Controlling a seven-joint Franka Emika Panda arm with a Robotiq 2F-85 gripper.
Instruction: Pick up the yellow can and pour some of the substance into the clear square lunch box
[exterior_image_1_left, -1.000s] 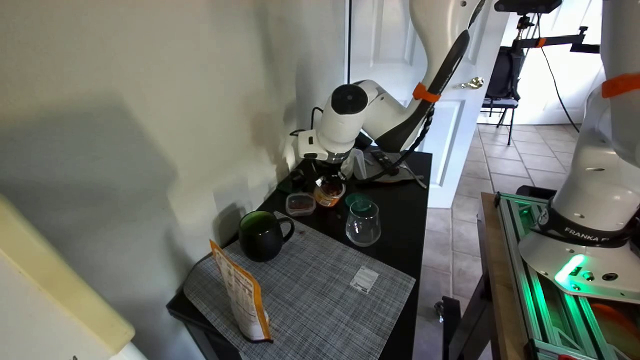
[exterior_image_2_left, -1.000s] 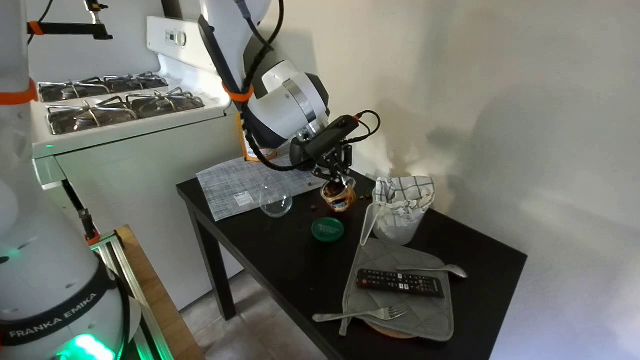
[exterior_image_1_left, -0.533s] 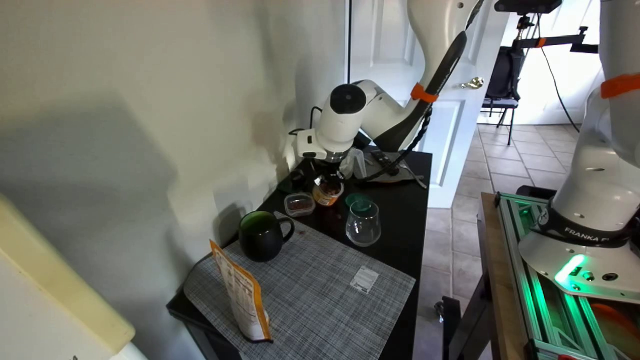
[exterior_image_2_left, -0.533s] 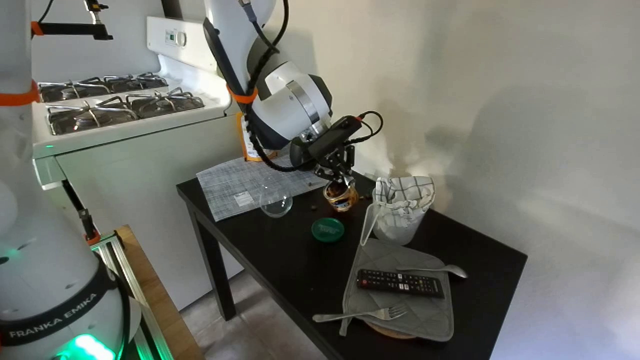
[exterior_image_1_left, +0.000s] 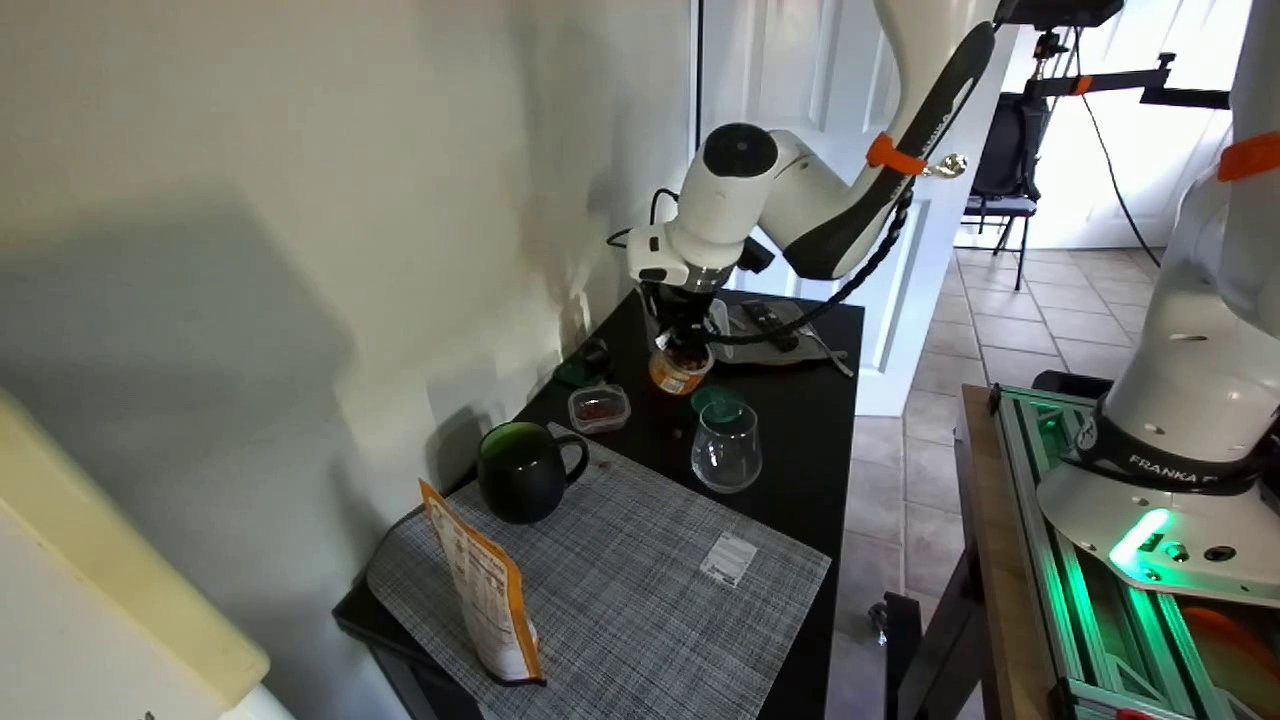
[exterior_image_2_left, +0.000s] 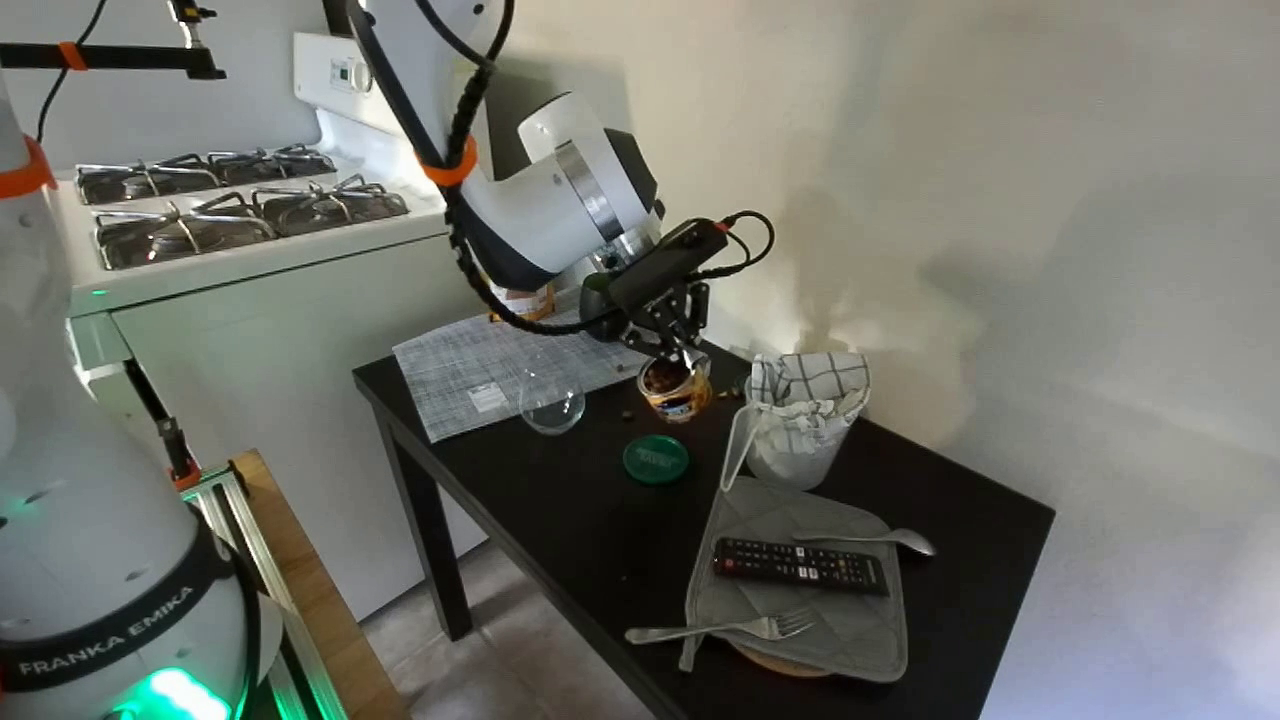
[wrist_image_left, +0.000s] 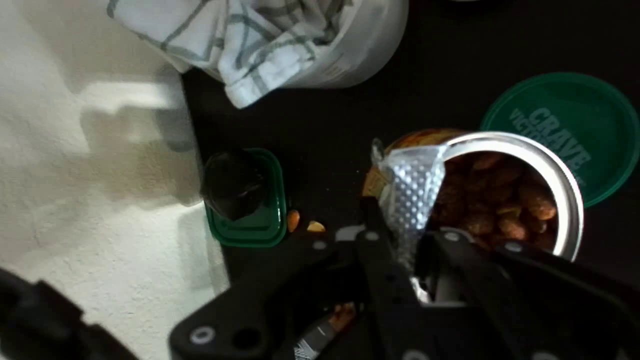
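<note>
Closest to me the pouch (exterior_image_1_left: 480, 590) and the mug (exterior_image_1_left: 518, 480) stand on the mat (exterior_image_1_left: 650, 570), with the glass (exterior_image_1_left: 727, 450) just off it on the bare bench (exterior_image_1_left: 810, 450). Beyond the mug sits the box (exterior_image_1_left: 600, 427), near the wall (exterior_image_1_left: 400, 200), a brown layer in it already, so some pouring looks done. A little farther, over to the right, is the can (exterior_image_1_left: 677, 378), and the hand (wrist_image_left: 402, 240) has it clenched by one side of the rim, crumpled foil (wrist_image_left: 415, 182) caught in the grip; plenty of nuts (wrist_image_left: 510, 215) show inside. What matters now: the can is right below the hand, its long axis not far from upright but leaning, it seems, away from the wall, while the box lies apart from it, nearer the wall. Another pour would call for carrying it across and rolling it wallward; setting it down would only need straightening it. Whether its base touches the bench I can't tell. Beyond the can lie the pad (exterior_image_1_left: 775, 355) and the remote (exterior_image_1_left: 768, 322).
</note>
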